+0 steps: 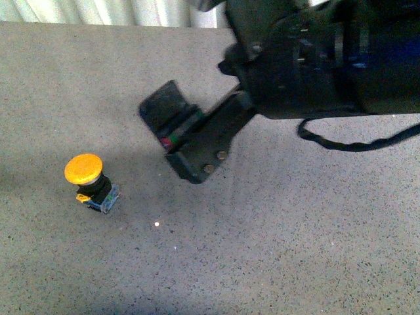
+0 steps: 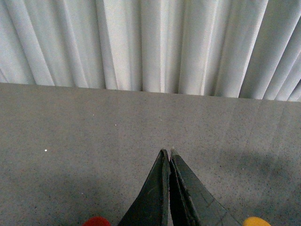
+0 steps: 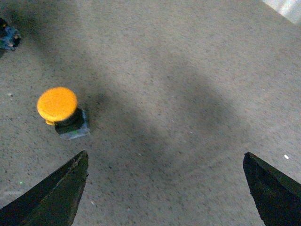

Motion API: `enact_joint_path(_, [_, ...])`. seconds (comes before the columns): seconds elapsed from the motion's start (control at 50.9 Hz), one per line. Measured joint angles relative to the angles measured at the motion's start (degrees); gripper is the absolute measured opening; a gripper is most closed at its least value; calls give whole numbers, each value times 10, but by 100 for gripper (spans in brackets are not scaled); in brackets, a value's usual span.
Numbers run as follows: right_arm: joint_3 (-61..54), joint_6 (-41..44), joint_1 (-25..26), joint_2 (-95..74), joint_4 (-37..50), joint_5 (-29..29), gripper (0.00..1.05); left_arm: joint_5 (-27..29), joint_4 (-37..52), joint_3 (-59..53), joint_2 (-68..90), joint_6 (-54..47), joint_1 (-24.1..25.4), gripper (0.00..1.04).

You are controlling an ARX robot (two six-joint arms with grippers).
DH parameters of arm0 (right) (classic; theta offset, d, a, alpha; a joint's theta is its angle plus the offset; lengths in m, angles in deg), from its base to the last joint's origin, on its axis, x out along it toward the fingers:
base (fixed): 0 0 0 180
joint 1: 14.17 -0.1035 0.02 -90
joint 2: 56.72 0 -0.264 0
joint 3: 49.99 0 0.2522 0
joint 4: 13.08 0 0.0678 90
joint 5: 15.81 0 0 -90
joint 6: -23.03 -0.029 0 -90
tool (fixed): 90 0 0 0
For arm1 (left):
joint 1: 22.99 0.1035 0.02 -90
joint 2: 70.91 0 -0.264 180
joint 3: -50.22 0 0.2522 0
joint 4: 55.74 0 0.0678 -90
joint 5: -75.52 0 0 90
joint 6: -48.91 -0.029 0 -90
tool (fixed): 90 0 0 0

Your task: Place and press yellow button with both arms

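The yellow button (image 1: 84,169) stands upright on the grey table at the left, an orange-yellow cap on a black body with a bluish clear base. It also shows in the right wrist view (image 3: 57,104), and its cap peeks in at the edge of the left wrist view (image 2: 256,221). My right gripper (image 1: 165,141) hangs open and empty above the table, to the right of the button and apart from it. In its own view the right gripper (image 3: 164,155) has its fingers spread wide, with bare table between them. My left gripper (image 2: 167,151) is shut and empty, and is out of the front view.
A red button cap (image 2: 96,221) peeks in beside the left fingers. A bluish button base (image 3: 8,37) lies at the right wrist view's edge. White curtains (image 2: 150,42) hang behind the table's far edge. A black cable (image 1: 354,143) loops under the right arm.
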Motion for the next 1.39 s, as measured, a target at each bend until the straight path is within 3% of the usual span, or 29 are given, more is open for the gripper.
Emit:
enact_joint_path(0.079, [31,0,-18,-33,0,-9,95,0,-23,0,-26,0,0,1])
enact_joint_path(0.275, [92,0,-47,-85,-8,-28,65,0,-78,0,-84,0,0,1])
enact_joint_path(0.589, [142,-31,-73,-138,-42,-83,1,0,-164,0,-173,0,0,1])
enact_joint_path(0.923, [173,-83,-87,-178,-61,-116,1,0,-225,0,-233,0,0,1])
enact_joint_path(1.061, [182,-95,-92,-188,-65,-122,1,0,-318,0,-309,0,0,1])
enact_joint_path(1.395, [212,-117,-93,-233,-87,-121,1,0,-324,0,-322,0,1,1])
